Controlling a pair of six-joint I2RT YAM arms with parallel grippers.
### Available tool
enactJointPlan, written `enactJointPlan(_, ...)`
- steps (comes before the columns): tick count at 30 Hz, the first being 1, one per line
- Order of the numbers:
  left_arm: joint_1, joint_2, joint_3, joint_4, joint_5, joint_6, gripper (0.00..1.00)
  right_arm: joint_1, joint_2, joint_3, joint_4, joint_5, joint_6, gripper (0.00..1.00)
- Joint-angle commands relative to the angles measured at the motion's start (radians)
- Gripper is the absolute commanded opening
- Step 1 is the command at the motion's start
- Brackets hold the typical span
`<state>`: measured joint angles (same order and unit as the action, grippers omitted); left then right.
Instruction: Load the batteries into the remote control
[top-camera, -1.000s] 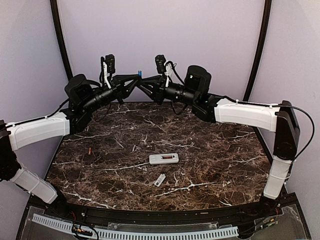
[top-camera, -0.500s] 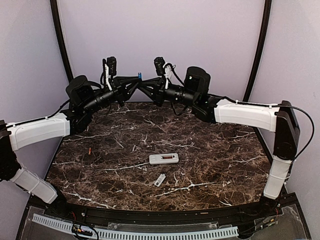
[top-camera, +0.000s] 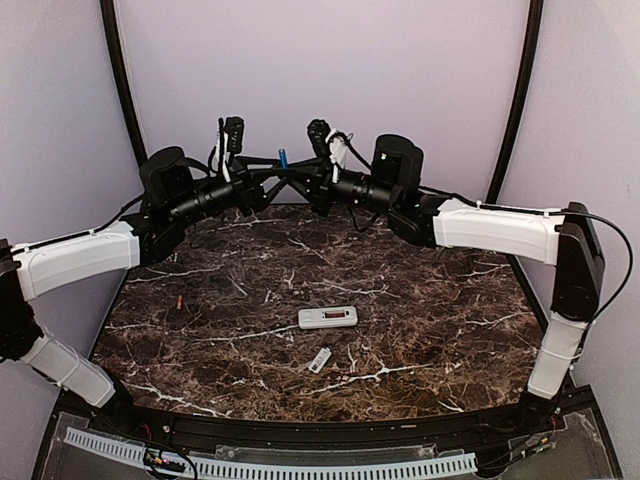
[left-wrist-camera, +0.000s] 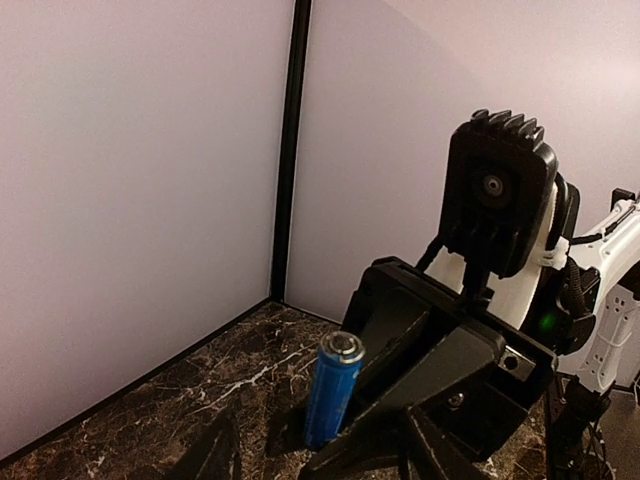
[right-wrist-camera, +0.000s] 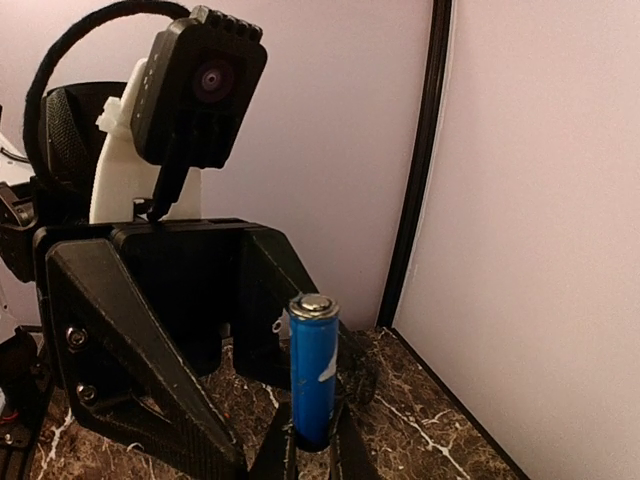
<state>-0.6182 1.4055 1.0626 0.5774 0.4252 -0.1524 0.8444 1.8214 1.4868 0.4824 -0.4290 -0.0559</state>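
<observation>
While the remote control (top-camera: 327, 318) lies flat near the middle of the dark marbled worktop (top-camera: 440, 330), long side across the view, the arms are busy high above the far edge, well apart from it. A small white loose piece (top-camera: 320, 360) lies just nearer the arms' bases, not touching the remote control. A tiny reddish object (top-camera: 180, 300) sits well off toward the left edge, too small to identify.

Up at the back, a blue battery (right-wrist-camera: 313, 365) stands upright, metal cap on top. The right fingers (right-wrist-camera: 345, 455) are clamped on its lower end, one on either side, so most of its length sticks up free. The left fingers (left-wrist-camera: 212, 455) face them from the opposite side and are parted. The one seen in the left wrist view stands clear of the battery with worktop showing between, and in the right wrist view their black frame gapes wide behind the battery.

Both arms are raised and stretched toward the back wall. The left arm (top-camera: 75, 260) climbs from its base at the near left, its white link sloping up and inward and its forearm reaching toward the centre. The right arm (top-camera: 495, 228) mirrors it, with an upright link at the near right, a white link running almost level leftward and the forearm pointing at the centre. The two wrists meet tip to tip, each wrist camera looking at the other.
</observation>
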Motion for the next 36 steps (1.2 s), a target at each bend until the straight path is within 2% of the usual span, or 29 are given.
enactJointPlan(1, -0.003, 0.007, 0.094, -0.160, -0.030, -0.016, 0.50, 0.001, -0.063, -0.019, -0.054, -0.016, -0.134, 0.00)
enactJointPlan(3, -0.002, 0.013, 0.098, -0.162, -0.030, -0.026, 0.44, 0.001, -0.068, -0.021, -0.069, -0.014, -0.154, 0.00)
enactJointPlan(6, -0.002, 0.016, 0.100, -0.141, -0.014, -0.043, 0.43, 0.001, -0.069, -0.022, -0.084, -0.009, -0.170, 0.00)
enactJointPlan(10, -0.002, 0.012, 0.106, -0.131, -0.007, -0.052, 0.45, 0.001, -0.067, -0.026, -0.091, -0.007, -0.171, 0.00)
enactJointPlan(16, -0.001, 0.008, 0.127, -0.141, -0.004, -0.040, 0.53, 0.001, -0.066, -0.028, -0.099, -0.005, -0.174, 0.00)
enactJointPlan(24, -0.002, 0.007, 0.125, -0.146, -0.009, -0.048, 0.20, 0.001, -0.074, -0.034, -0.104, -0.002, -0.185, 0.00)
enactJointPlan(26, -0.002, 0.007, 0.125, -0.146, -0.004, -0.051, 0.03, 0.001, -0.076, -0.035, -0.105, 0.000, -0.190, 0.00)
enactJointPlan(29, -0.001, 0.003, 0.115, -0.121, 0.009, -0.062, 0.00, 0.000, -0.083, -0.039, -0.101, 0.004, -0.193, 0.00)
enactJointPlan(30, -0.002, -0.002, 0.105, -0.109, 0.010, -0.077, 0.00, 0.000, -0.087, -0.042, -0.095, 0.010, -0.183, 0.04)
enactJointPlan(33, -0.002, -0.012, 0.076, -0.014, 0.010, -0.122, 0.00, -0.018, -0.114, -0.095, 0.006, -0.029, -0.122, 0.26)
enactJointPlan(36, -0.002, -0.014, 0.047, 0.098, 0.025, -0.187, 0.00, -0.061, -0.137, -0.195, 0.264, -0.157, 0.053, 0.44)
